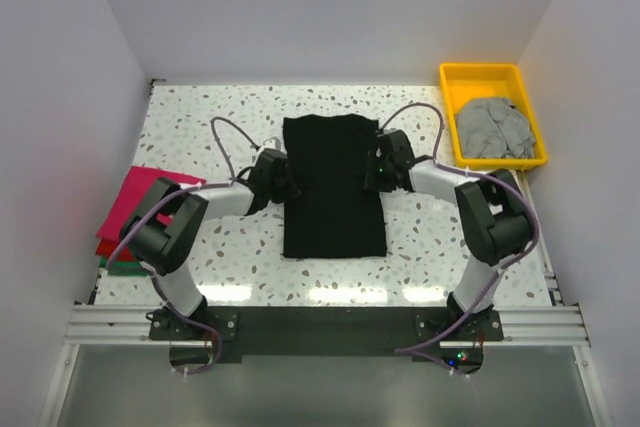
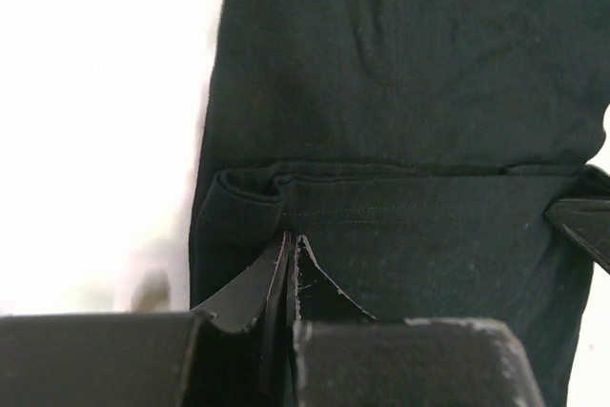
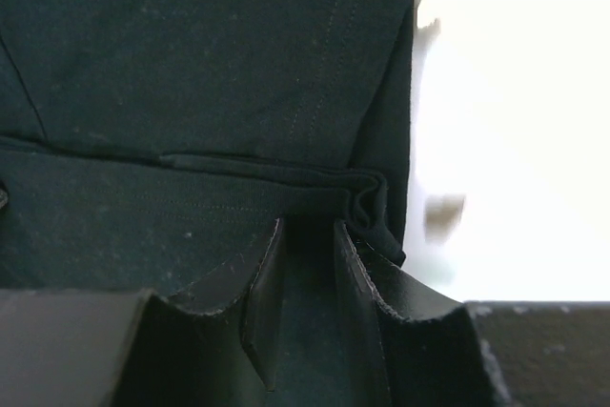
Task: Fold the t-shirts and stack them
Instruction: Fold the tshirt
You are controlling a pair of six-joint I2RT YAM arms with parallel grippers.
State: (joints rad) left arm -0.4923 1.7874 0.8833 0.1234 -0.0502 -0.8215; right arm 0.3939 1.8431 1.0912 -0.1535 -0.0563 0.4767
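The black t-shirt (image 1: 334, 185) lies in a long folded strip at the table's middle. It fills the left wrist view (image 2: 400, 92) and the right wrist view (image 3: 191, 73). My left gripper (image 1: 283, 179) is at its left edge, with jaws closed at the folded hem (image 2: 291, 240). My right gripper (image 1: 378, 169) is at its right edge, with jaws a little apart over the bunched hem (image 3: 310, 226). The grey t-shirt (image 1: 494, 127) lies crumpled in the tray. The magenta t-shirt (image 1: 145, 202) tops a stack over the red t-shirt (image 1: 108, 244) and the green t-shirt (image 1: 122, 267).
The yellow plastic tray (image 1: 480, 75) stands at the back right corner. White walls close in the table on three sides. The speckled tabletop (image 1: 220, 117) shows around the black shirt.
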